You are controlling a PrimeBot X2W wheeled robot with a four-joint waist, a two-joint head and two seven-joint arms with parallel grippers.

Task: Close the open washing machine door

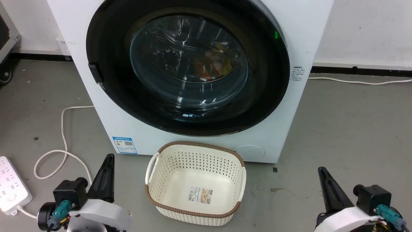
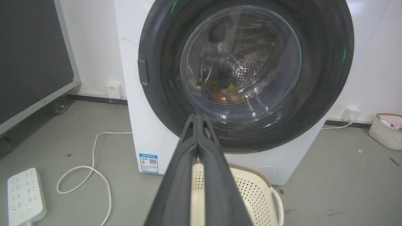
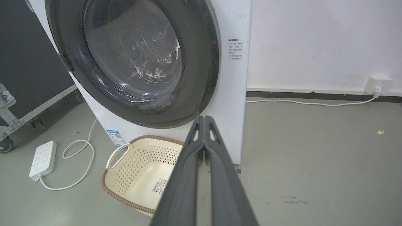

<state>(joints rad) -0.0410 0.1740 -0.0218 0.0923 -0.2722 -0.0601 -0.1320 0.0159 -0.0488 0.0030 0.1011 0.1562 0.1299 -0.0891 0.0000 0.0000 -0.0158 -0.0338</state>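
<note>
The washing machine door (image 1: 188, 64), glossy black rim around bulging clear glass, lies flush against the white washing machine (image 1: 309, 42). The left pincer (image 2: 198, 116) and right pincer (image 3: 204, 117) are clenched, empty.

The grey floor (image 1: 347, 129) carries the white washing machine (image 1: 309, 42). Just in front of it sits a cream basket (image 1: 164, 183) with a brown rim and a label on its bottom. To the left lies a white power strip (image 1: 11, 187), with a white cable (image 1: 63, 129) looping beside it. A wheeled black case (image 3: 19, 62) stands further left. A second basket (image 2: 388, 131) sits by the wall, well to the right.
</note>
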